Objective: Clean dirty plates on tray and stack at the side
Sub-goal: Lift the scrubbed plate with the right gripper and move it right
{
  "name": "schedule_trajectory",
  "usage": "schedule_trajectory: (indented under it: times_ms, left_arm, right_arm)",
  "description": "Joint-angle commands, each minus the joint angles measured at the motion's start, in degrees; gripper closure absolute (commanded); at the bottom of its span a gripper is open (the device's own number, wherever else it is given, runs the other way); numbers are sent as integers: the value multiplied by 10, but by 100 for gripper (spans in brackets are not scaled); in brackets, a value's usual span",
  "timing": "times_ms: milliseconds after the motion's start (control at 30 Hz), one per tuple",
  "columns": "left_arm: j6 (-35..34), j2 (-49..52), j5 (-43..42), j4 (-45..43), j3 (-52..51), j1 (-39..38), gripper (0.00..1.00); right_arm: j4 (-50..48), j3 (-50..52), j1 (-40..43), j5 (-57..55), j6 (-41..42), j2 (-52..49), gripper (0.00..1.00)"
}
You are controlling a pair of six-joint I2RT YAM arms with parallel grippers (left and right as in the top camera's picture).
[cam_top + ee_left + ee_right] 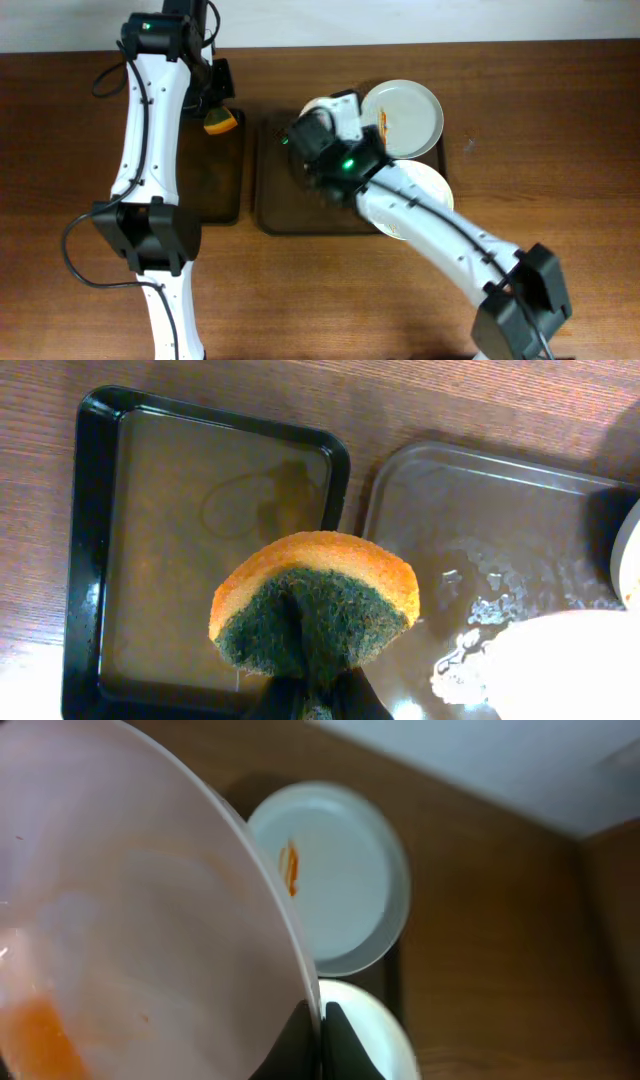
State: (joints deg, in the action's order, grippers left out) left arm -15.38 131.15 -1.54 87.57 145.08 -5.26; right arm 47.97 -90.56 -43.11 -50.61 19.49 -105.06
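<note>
**Sponge in one end effector, plate in the other, two plates on the tray**

The overhead view gives the layout. The left end effector (218,98) is at the top end of the black tray (232,205) with a sponge (220,122) in its grip. The right end effector (322,128) is over the upper left part of the brown tray (283,208). Only a white sliver of the gripped plate (318,104) shows beside it there. A second plate (405,115) with an orange-red smear rests on the tray's upper right corner, its rim reaching past the tray's edge. A third plate (432,188) lies lower on the tray, partly hidden under the right arm. The two trays sit side by side on the wooden desk (560,100).

The left wrist view shows what the overhead cannot: the sponge (315,605) is a half-round, orange on its upper edge with a dark green scouring face toward the camera. The left end effector (315,700) is clenched on its lower end. Below it lie the black tray (88,560) and the wet, glossy floor of the brown tray (480,510).

The right wrist view fills in the grip. The right end effector (322,1035) is clamped on the rim of the gripped plate (130,910), which fills the left of the view, tilted and blurred, with an orange patch low on its face. Beyond it are the second plate (340,880) and the edge of the third plate (370,1030).
</note>
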Motion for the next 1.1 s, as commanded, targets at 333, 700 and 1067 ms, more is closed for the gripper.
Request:
schedule_trajectory:
  times_ms: [333, 700, 1067]
  left_arm:
    - [7, -7, -2, -5, 10, 2, 100]
    - [7, -7, -2, -5, 10, 2, 100]
    - [7, -7, -3, -3, 10, 2, 100]
  right_arm:
    - [-28, -5, -80, -309, 5, 5, 96]
    - [31, -5, 81, 306, 26, 63, 96]
    - [96, 38, 648, 564, -45, 56, 96]
